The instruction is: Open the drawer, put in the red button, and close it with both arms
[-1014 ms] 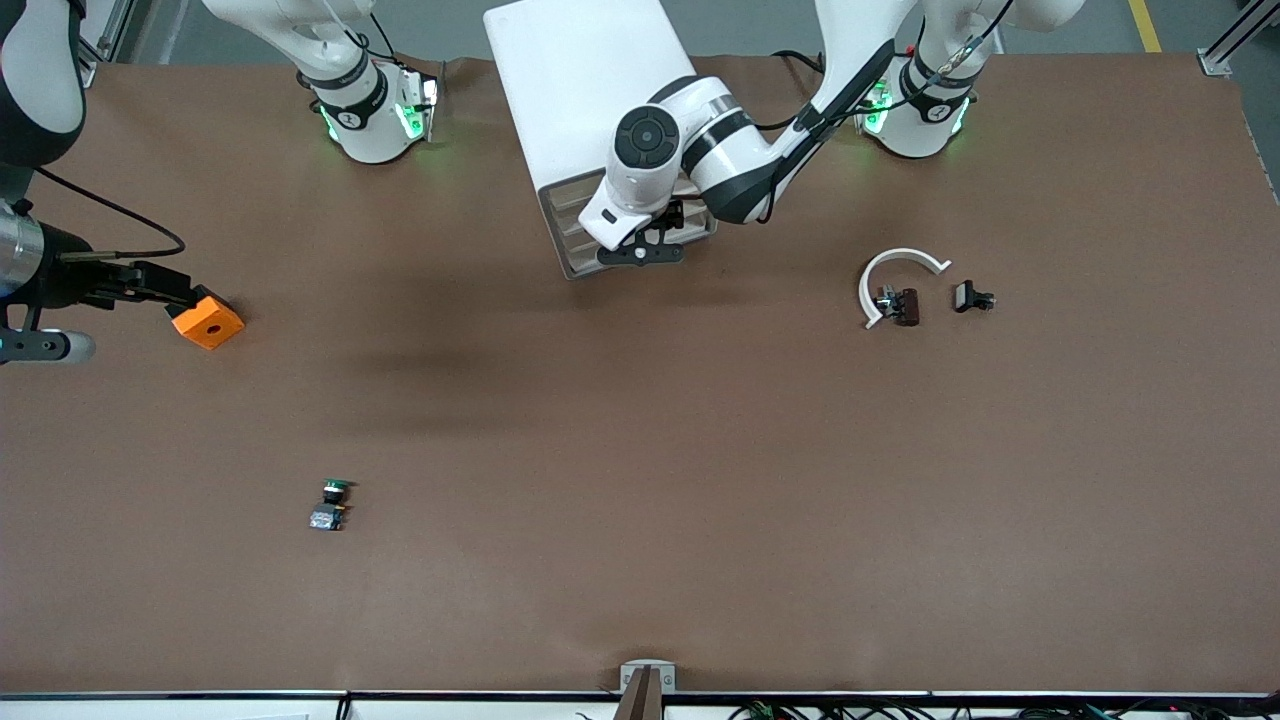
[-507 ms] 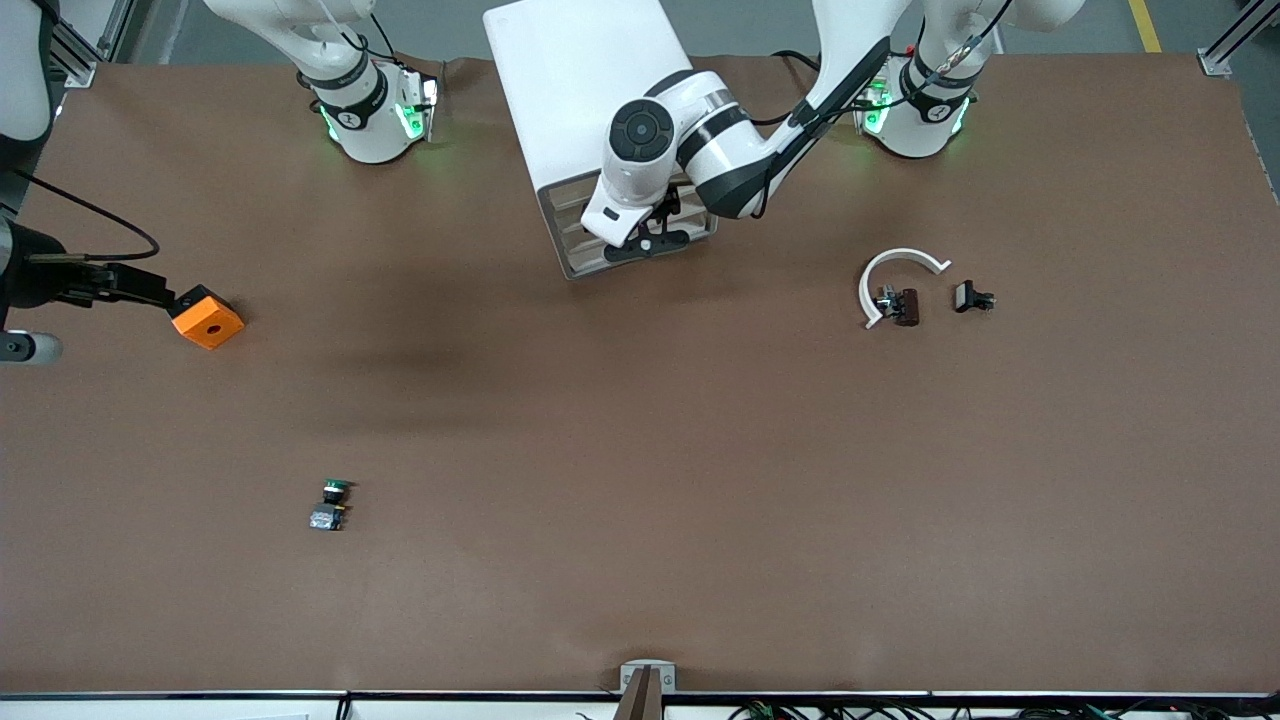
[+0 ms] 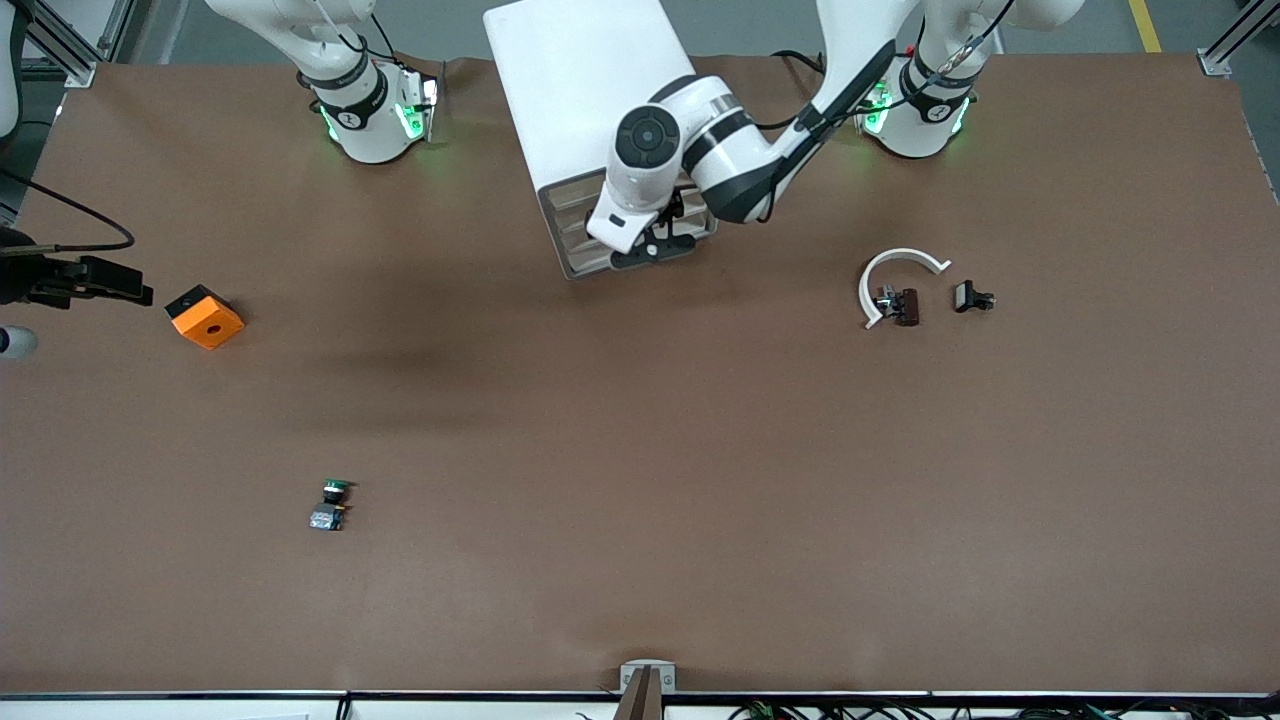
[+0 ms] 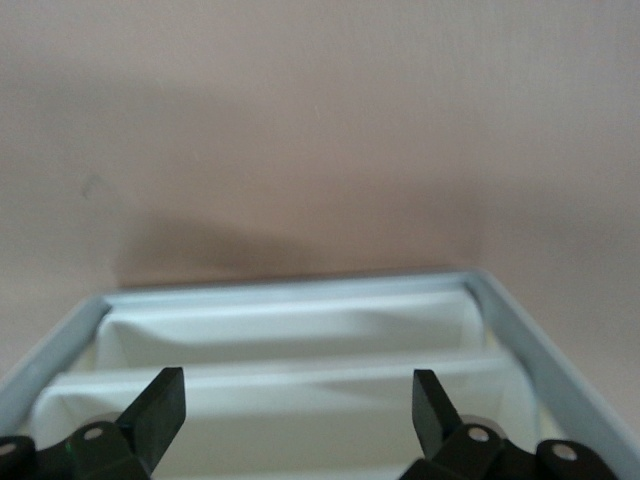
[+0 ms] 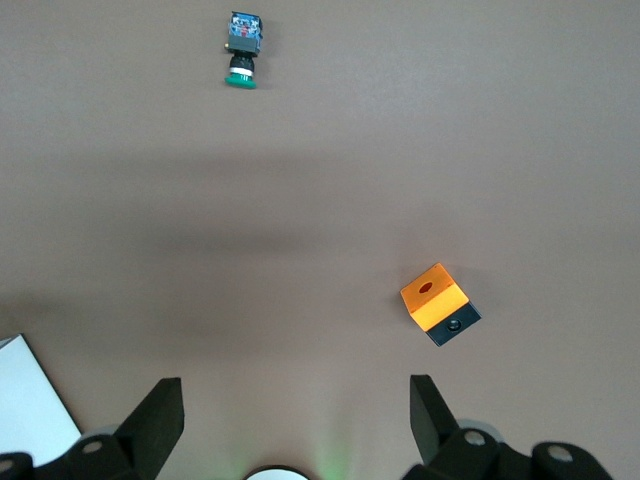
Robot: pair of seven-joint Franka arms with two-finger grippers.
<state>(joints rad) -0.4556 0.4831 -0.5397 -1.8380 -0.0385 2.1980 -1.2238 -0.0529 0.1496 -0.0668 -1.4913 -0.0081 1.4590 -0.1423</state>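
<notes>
reaching over the drawer unit [image 3: 600,110] — left gripper [image 3: 655,245] spread; right gripper [image 5: 290,420] spread too.

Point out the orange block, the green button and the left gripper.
orange block [image 3: 206,318], front view, its top face by the hole.
green button [image 5: 240,78], right wrist view, its green cap.
left gripper [image 4: 292,408], left wrist view, midway between its open fingertips.

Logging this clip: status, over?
Left hand open at drawer unit front. Right hand open beside orange block. Red button untouched inside white ring. Nothing blocking.
</notes>
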